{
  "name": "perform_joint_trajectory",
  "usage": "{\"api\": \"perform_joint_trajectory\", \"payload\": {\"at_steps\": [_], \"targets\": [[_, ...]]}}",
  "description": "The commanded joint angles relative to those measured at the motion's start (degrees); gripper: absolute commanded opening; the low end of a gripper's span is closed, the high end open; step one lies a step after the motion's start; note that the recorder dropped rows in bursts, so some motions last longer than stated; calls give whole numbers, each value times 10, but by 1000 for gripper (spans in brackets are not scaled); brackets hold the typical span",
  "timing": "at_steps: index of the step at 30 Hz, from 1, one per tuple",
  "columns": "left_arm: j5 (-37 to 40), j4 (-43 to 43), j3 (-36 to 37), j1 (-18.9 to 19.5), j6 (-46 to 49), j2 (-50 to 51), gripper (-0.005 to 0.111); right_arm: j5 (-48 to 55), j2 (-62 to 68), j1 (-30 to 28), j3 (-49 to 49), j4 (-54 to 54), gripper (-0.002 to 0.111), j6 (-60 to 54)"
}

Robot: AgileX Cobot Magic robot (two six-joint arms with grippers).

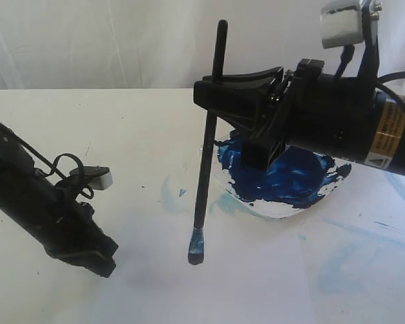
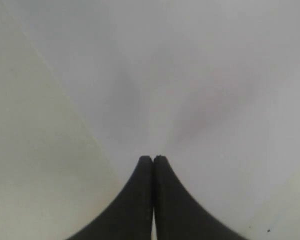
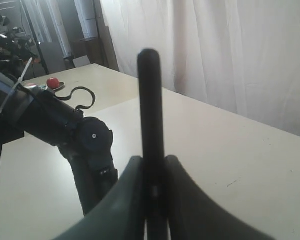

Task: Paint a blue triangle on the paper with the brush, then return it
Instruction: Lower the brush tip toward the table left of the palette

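Table (image 1: 88,115): cream top running back to a white curtain; cut off on every side but the far one in the exterior view.
Paper (image 2: 200,75): whiter sheet under the left wrist camera, its edge a faint slanting line against the table. In the exterior view its edges are too faint to trace.
Right arm (image 1: 344,121): reaches in level from the right side, wrist pointing left, raised above the table; its rear part runs out of the picture.
Left arm (image 1: 40,196): lies low and slanted at the left, tip end pointing down toward the near side; its upper part is cut off.
Paint dish (image 1: 270,210): clear dish smeared with dark blue paint (image 1: 290,177), right of the brush; its upper left part is hidden behind the right gripper.
Brush (image 1: 204,169): near upright, leaning slightly, handle end up, blue-stained bristles down over the white surface left of the dish. Whether the tip touches cannot be told.
Right gripper (image 1: 208,91): jaws clamped on the brush's upper handle.
Left gripper (image 2: 153,159): jaws pressed together, holding nothing, over the paper.
Smears (image 1: 351,256): pale blue and blurred, on the surface near the dish.
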Motion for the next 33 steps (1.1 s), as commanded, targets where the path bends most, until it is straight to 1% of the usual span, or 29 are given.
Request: {"api": "perform_joint_trajectory", "payload": {"at_steps": [1, 6, 16, 19, 25, 33], "targets": [[10, -30, -2, -3, 22, 0, 0, -3, -2, 2, 3, 26, 0, -4], [9, -47, -1, -3, 53, 10, 0, -10, 2, 2, 3, 27, 0, -3], [9, -48, -1, -3, 59, 15, 0, -122, 97, 2, 3, 47, 0, -8], [8, -48, -1, -3, 59, 16, 0, -134, 120, 2, 1, 47, 0, -17], [-5, -48, -1, -3, 59, 16, 0, -157, 135, 2, 1, 55, 0, -86], [-19, -48, -1, -3, 57, 17, 0, -147, 135, 3, 1, 112, 0, -78]]}}
